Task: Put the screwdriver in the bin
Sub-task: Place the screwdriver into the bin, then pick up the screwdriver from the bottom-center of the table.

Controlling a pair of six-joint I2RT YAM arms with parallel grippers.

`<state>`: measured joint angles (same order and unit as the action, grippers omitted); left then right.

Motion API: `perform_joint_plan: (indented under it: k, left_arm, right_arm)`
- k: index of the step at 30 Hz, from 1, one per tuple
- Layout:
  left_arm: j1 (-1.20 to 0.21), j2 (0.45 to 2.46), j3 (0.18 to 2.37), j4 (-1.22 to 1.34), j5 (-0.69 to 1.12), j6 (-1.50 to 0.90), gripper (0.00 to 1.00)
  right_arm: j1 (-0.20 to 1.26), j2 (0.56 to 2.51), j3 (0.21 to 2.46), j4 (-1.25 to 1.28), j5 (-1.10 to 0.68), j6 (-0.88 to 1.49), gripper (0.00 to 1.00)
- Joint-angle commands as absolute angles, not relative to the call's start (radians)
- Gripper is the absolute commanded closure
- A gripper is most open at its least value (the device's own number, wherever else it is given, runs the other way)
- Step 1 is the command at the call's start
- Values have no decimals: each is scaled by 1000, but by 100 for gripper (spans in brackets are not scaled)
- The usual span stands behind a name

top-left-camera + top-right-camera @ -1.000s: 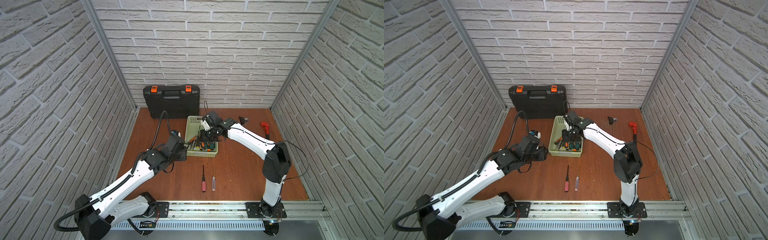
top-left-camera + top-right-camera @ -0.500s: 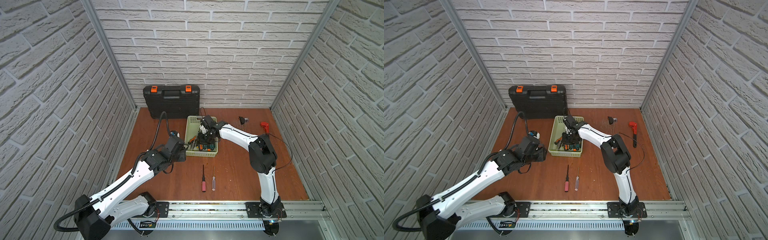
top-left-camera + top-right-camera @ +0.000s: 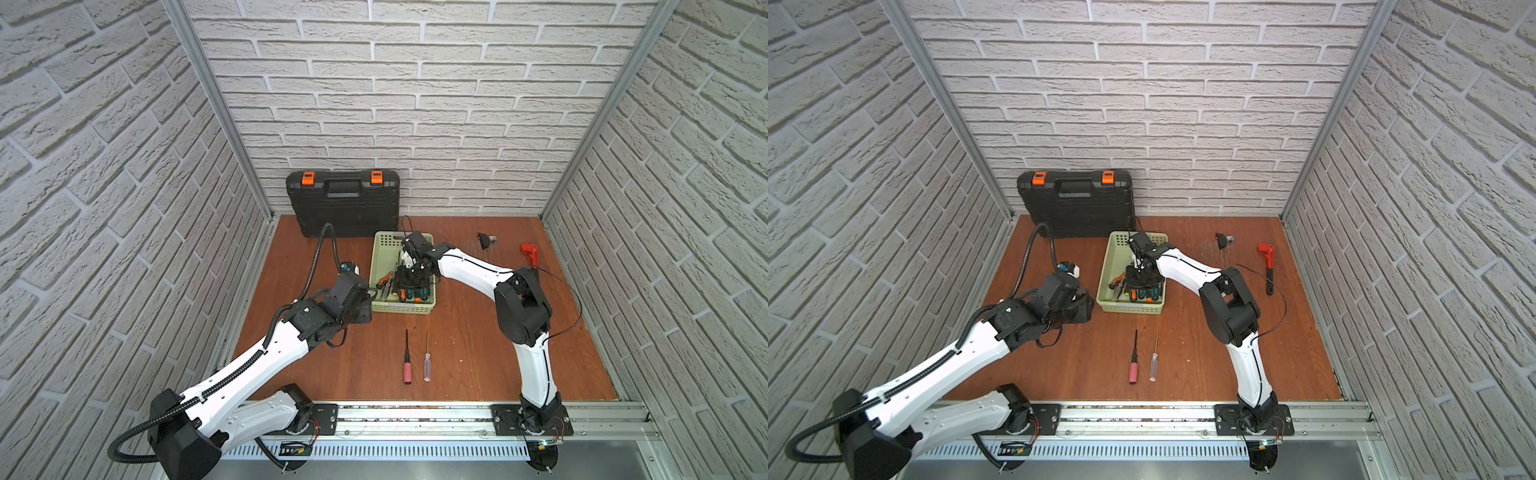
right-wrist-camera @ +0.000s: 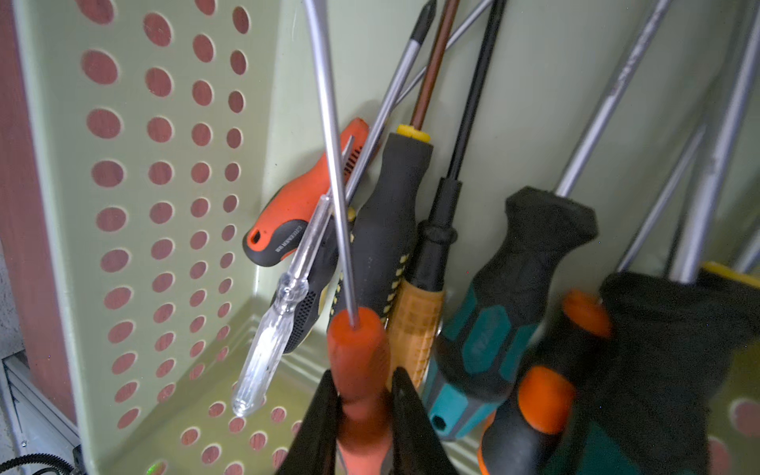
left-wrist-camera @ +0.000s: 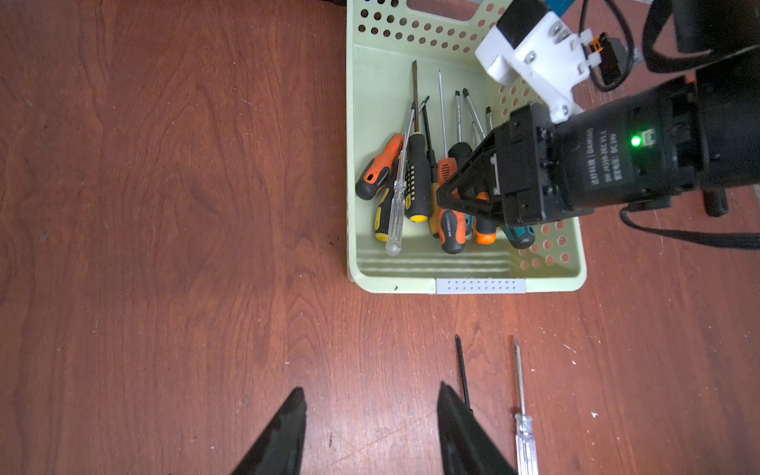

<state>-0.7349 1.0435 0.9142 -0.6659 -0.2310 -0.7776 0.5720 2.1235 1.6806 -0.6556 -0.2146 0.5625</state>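
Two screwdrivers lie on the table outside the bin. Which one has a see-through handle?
The clear screwdriver, nearer the right arm; the pink-handled screwdriver beside it is opaque.

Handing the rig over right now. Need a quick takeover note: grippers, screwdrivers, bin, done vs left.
Right gripper: shut on the red-handled screwdriver, low inside the light green perforated plastic bin, not yet released.
Left gripper: open, empty, over the brown wooden table near the bin.
Done: several screwdrivers lie in the bin.
Left: release the red one. The pink-handled screwdriver and clear-handled screwdriver lie on the table in front of the bin, and are probably next.
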Motion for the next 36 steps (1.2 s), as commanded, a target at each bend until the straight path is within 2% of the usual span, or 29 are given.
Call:
perform_joint_plan:
  k: [1,5,12,18,24,29,36]
  left_arm:
    - [-730,1052,922,-653,-249,-758,48]
    - [-730,1070,943,-683,-243,-753,46]
    - [-757,1094,960,-751,-161,-784,46]
    - [-858,1106,958,-814,-86,-842,47]
    - [-979,1166,915,-771,-15,-950,48]
    - [-1091,1251,904,-718,33,-1075,46]
    - [-1170,1419,903,-630,76,-1113,43]
  right_arm:
    - [569,2114,1683,-657,-197,538,68]
    - [571,2089,1681,-656,-203,526,62]
    - [574,1986,1692,-679,-187,479,61]
    - [593,1835,1701,-733,-137,423,62]
    - [635,1651,1536,-691,-92,432,62]
    - [663,1479,1298,-592,-67,494,63]
    - [664,1412,1204,-573,-57,513,63]
